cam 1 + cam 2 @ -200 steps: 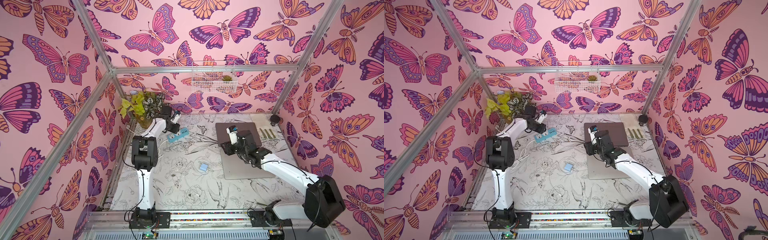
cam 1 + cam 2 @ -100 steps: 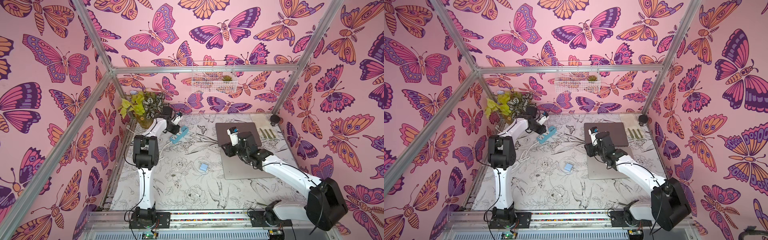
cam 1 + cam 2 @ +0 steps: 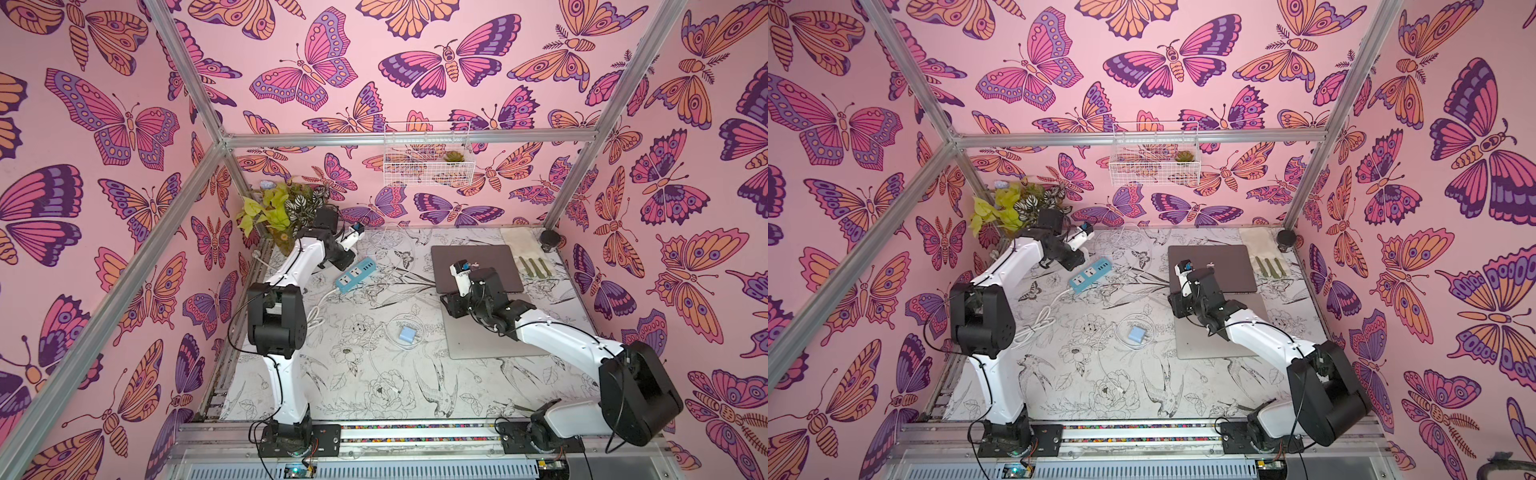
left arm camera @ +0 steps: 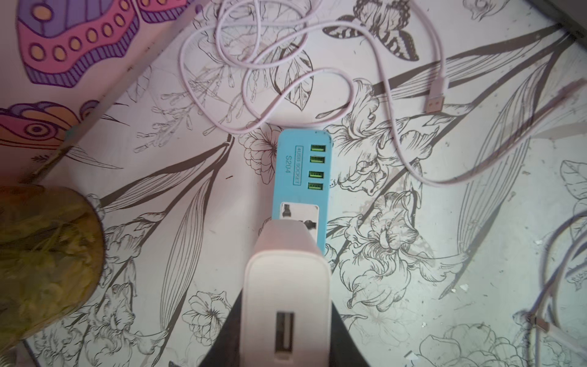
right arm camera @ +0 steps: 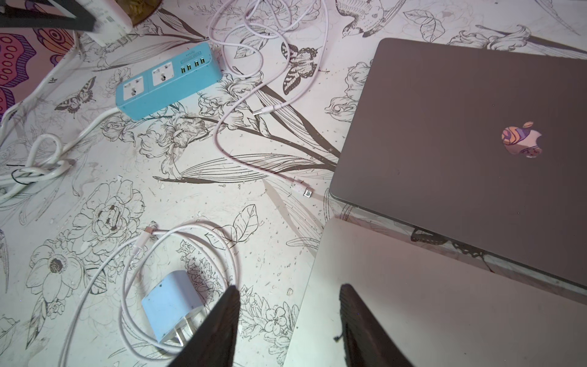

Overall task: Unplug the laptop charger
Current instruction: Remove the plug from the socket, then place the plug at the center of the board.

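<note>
The left gripper point(image 4: 286, 330) clenched one white laptop charger point(image 4: 286, 279), held clear of the one blue power strip point(image 3: 356, 274) at its 11 o'clock in a top view. The right gripper point(image 5: 289, 295) hung released over one pale slab point(image 5: 444, 311), with one grey laptop point(image 5: 460, 127) at the strip's 3 o'clock.

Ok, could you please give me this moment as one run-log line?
left gripper: shut on white charger | white charger: out of blue power strip, held above it | right gripper: open, empty, by closed laptop
</note>
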You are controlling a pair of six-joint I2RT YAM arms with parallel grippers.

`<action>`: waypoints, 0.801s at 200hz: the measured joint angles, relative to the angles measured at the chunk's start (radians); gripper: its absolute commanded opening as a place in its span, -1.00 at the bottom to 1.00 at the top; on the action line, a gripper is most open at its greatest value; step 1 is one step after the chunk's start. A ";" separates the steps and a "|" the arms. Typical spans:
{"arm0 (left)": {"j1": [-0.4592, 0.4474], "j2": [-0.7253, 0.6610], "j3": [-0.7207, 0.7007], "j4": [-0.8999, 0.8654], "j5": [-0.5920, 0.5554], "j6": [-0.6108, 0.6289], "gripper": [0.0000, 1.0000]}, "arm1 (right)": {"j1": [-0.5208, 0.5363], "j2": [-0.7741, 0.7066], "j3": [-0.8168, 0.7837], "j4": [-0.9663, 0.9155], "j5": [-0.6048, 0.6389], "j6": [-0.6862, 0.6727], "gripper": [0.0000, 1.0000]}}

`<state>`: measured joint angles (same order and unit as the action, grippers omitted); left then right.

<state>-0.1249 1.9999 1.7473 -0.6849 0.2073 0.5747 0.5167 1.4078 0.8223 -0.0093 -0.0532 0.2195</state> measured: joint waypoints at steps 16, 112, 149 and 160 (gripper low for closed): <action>0.003 -0.010 0.012 -0.002 0.040 -0.064 -0.58 | 0.000 -0.013 -0.022 0.024 0.012 0.000 0.04; -0.233 0.166 0.174 0.127 0.249 -0.804 -0.53 | 0.001 -0.427 -0.459 0.424 0.261 -0.038 0.06; -0.312 0.321 0.245 0.174 0.248 -0.931 -0.50 | 0.003 -0.435 -0.525 0.524 0.311 -0.044 0.06; -0.320 0.365 0.277 0.185 0.243 -0.956 -0.49 | 0.003 -0.431 -0.525 0.543 0.317 -0.044 0.06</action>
<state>-0.4450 2.3646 2.0239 -0.5003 0.4500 -0.3809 0.5198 0.9768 0.2974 0.5339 0.2634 0.1753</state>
